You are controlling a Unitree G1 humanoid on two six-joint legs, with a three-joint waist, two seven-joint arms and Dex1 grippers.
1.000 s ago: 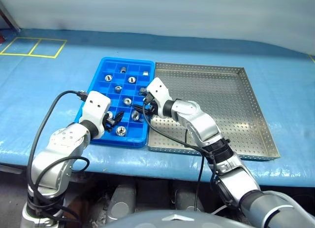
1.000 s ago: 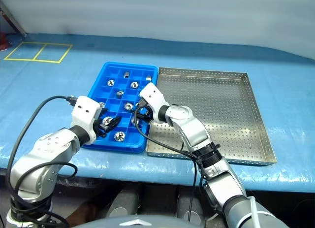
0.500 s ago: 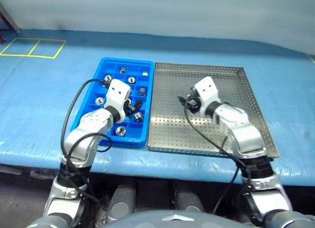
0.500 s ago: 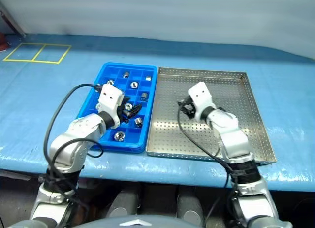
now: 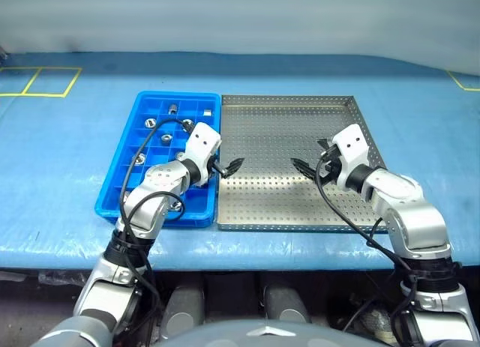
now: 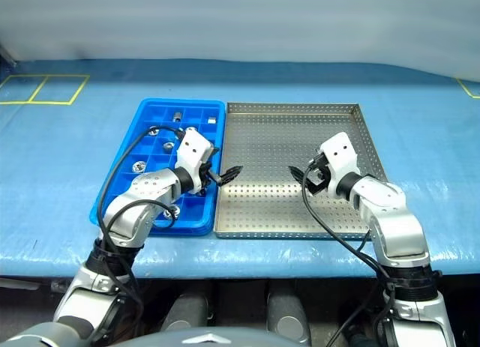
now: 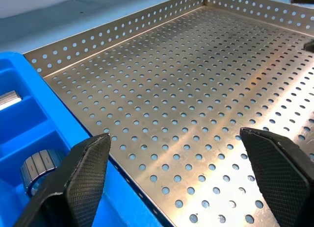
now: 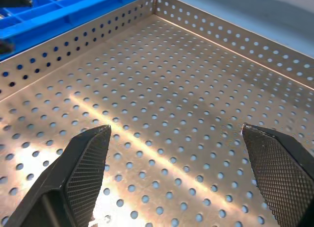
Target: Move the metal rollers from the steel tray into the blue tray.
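— On the blue counter (image 5: 67, 130), where do we have the metal rollers (image 5: 150, 123)?
— In the blue tray (image 5: 120, 183), left of the steel tray (image 5: 285, 204). Over the steel tray, our left hand (image 5: 229, 167) and right hand (image 5: 304, 167) both gape wide, holding nothing.

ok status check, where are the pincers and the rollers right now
Left pincer and right pincer both open, empty, over the steel tray. No rollers on its visible floor; metal rollers sit in the blue tray. Nothing in the way.
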